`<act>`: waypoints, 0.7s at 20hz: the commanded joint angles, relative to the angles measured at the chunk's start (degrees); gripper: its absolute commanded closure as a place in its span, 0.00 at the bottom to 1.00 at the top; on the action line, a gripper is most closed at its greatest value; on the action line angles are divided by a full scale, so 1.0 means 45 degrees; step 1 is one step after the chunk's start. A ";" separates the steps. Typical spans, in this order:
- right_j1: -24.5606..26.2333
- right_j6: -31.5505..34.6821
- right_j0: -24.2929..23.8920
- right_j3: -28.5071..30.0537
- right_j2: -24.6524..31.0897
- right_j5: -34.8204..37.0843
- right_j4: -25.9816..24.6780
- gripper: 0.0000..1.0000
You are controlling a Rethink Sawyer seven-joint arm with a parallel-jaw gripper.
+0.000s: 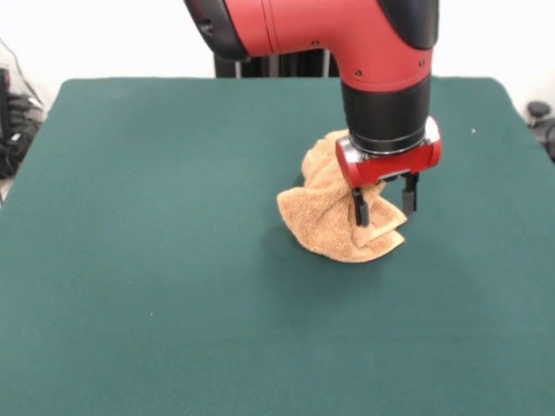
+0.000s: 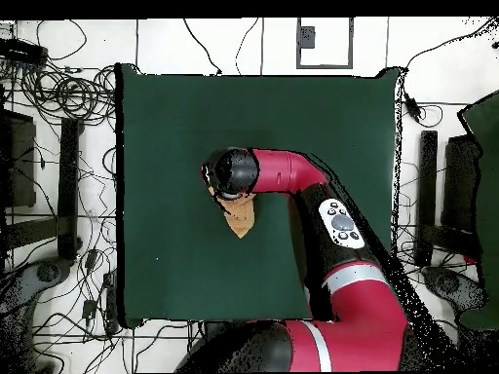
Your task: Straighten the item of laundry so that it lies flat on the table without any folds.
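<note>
A tan-orange terry-cloth towel (image 1: 334,212) sits bunched in a crumpled heap on the dark green table (image 1: 156,260), drawn up into soft ridges and folds rather than lying flat. In the front view the heap rests a little right of the table's middle, closer to the far edge than to the near one and well clear of every corner — a small mound on a broad cloth-covered top.

The red and black Sawyer arm (image 1: 347,39) reaches down from above, its black wrist and red gripper housing directly over the towel's upper right part. The gripper (image 1: 384,201) hangs with its two dark fingers (image 1: 360,206) apart; one finger stands in front of the folds and looks to touch the cloth, the other hangs at the heap's right edge. No cloth is seen pinched between them.

From overhead, the arm (image 2: 331,219) bends across the table from the edge nearest the robot's base, and its rounded wrist covers most of the towel (image 2: 240,218). Only a small tan wedge shows from under the wrist, pointing toward the base-side edge. The green surface (image 2: 166,146) around the heap lies bare, and tangled cables (image 2: 68,97) crowd the floor beyond the table's edges.
</note>
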 commanded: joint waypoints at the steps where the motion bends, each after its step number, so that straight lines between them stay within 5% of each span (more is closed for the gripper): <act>1: 0.0430 -0.0305 0.0312 0.0664 0.0894 0.0406 -0.0427 0.00; 14: 0.1146 -0.0266 0.0394 0.0433 0.0717 0.0414 -0.0495 0.00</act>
